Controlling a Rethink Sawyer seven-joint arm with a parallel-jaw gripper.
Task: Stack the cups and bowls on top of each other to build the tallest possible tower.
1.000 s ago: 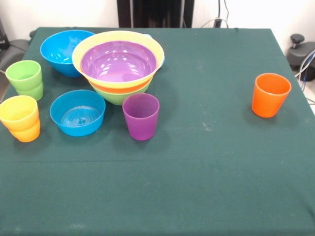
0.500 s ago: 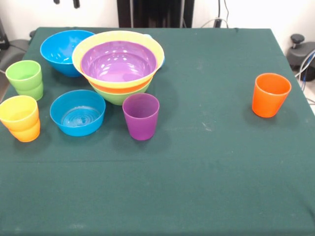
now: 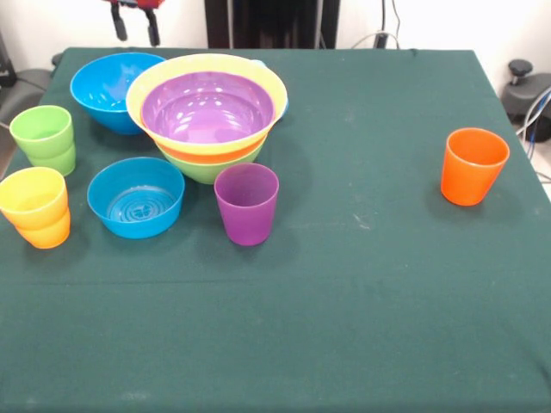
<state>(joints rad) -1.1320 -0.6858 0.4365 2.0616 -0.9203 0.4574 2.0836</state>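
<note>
1. Gripper [image 3: 137,27] now pokes in at the top edge, two dark fingers under a red mount, w/ a clear gap between them, so it's open and holding nothing. A sec ago no arm showed; half a sec ago only the tips did. So it's coming down.
2. It hangs above the big blue bowl [image 3: 110,86], at that bowl's far rim. My guess: that bowl is the next pick, not certain.
3. Tower [image 3: 207,116] sits just beside the big blue bowl, touching or nearly. Lime green base, orange band, yellow bowl, purple bowl nested on top. Nothing on the table has moved across the pics.
4. Loose pieces: smaller blue bowl [image 3: 136,197] near the tower's front; purple cup [image 3: 246,204] just beside the tower base; green cup [image 3: 43,138] and yellow cup [image 3: 34,206], both close to the table [image 3: 362,327] edge on the pic's left.
5. Orange cup [image 3: 473,166] stands alone, well apart, toward the pic's right edge.
6. Room: near half and middle are bare cloth, plenty of space. The cluster round the tower is tight, so a descent risks clipping the yellow rim.
</note>
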